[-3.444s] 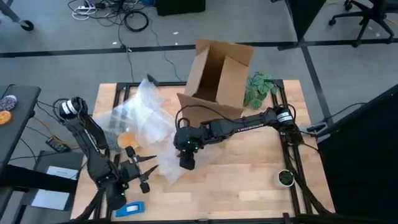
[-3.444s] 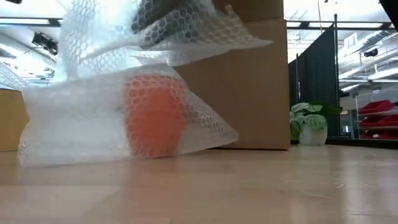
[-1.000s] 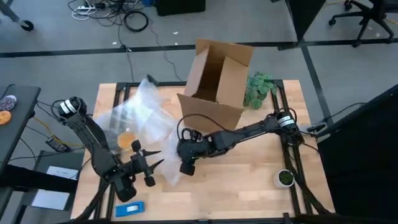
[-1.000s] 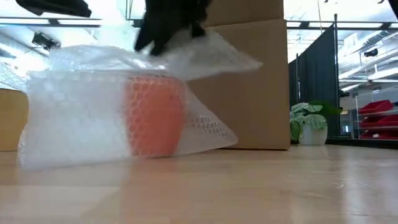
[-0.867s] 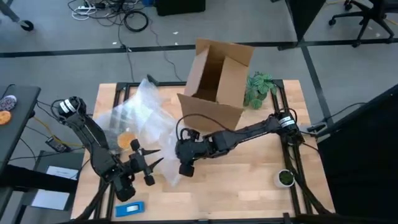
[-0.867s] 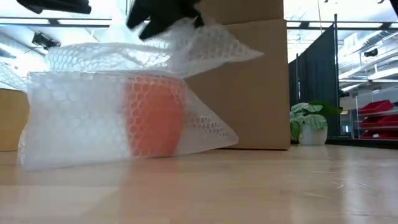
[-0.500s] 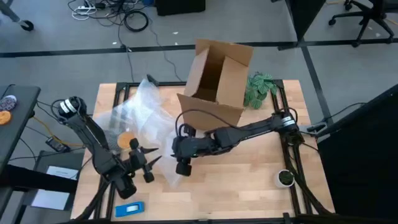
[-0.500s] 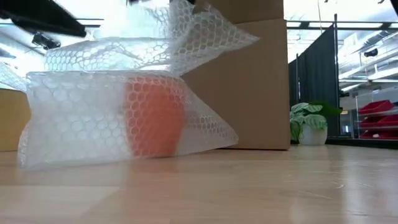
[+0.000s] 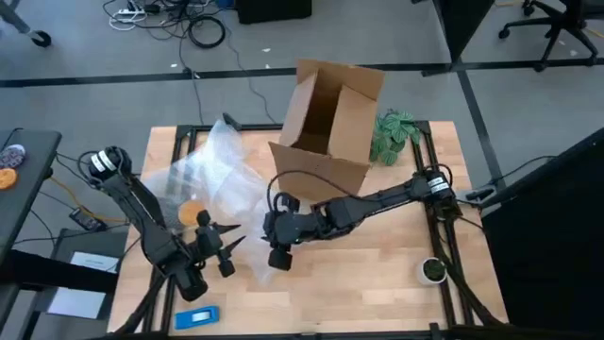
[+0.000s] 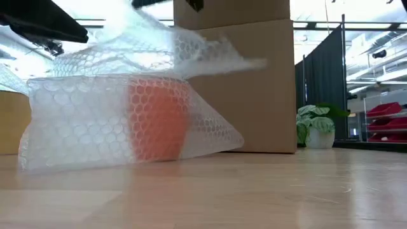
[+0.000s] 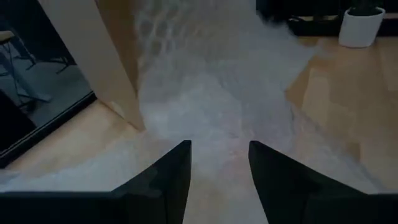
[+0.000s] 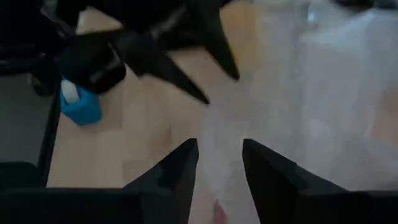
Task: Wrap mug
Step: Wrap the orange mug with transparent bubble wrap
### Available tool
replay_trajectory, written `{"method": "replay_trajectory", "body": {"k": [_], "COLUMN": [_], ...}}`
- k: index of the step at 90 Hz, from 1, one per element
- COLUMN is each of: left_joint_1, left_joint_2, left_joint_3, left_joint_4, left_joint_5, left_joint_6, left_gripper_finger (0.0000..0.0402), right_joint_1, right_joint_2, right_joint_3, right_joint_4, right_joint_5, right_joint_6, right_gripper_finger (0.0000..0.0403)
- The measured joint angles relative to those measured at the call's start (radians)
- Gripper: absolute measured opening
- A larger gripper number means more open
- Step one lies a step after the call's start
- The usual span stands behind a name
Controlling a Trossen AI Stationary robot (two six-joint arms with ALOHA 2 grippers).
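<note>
Mug under bubble wrap on tabletop, left pincer spread apart beside it, right pincer fingers apart around the wrap's edge.

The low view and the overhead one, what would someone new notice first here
First, the orange mug, glowing through the bubble wrap draped over it on the table's left half. Next, the open cardboard box at the table's far edge, a leafy plant beside it. Both grippers are open at the wrap's near edge: the left gripper and the right gripper.
</note>
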Motion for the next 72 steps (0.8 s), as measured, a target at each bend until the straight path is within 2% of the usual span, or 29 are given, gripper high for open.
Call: {"method": "replay_trajectory", "body": {"k": [11,21,30,39,53,72], "left_joint_1": [0.000,0.000,0.000,0.001,0.001,0.000], "left_joint_2": [0.000,0.000,0.000,0.000,0.000,0.000], "left_joint_3": [0.000,0.000,0.000,0.000,0.000,0.000], "left_joint_4": [0.030,0.032,0.032,0.034,0.041,0.043], "left_joint_5": [0.000,-0.001,-0.003,-0.003,-0.003,-0.003], "left_joint_6": [0.007,0.025,0.026,0.026,0.026,0.028], "left_gripper_finger": [0.0145,0.0145,0.0145,0.0145,0.0145,0.0145], "right_joint_1": [0.027,0.055,0.068,0.049,0.025,0.031], "right_joint_2": [-0.018,-0.066,-0.108,-0.112,-0.070,-0.010], "right_joint_3": [0.021,0.055,0.057,0.057,0.056,0.050], "right_joint_4": [0.029,0.040,0.026,-0.026,-0.098,-0.117], "right_joint_5": [-0.008,0.001,0.096,0.160,0.116,0.055], "right_joint_6": [-0.010,-0.083,-0.143,-0.119,-0.031,0.010], "right_gripper_finger": [0.0077,0.0058,0.0041,0.0024,0.0003,0.0001]}}
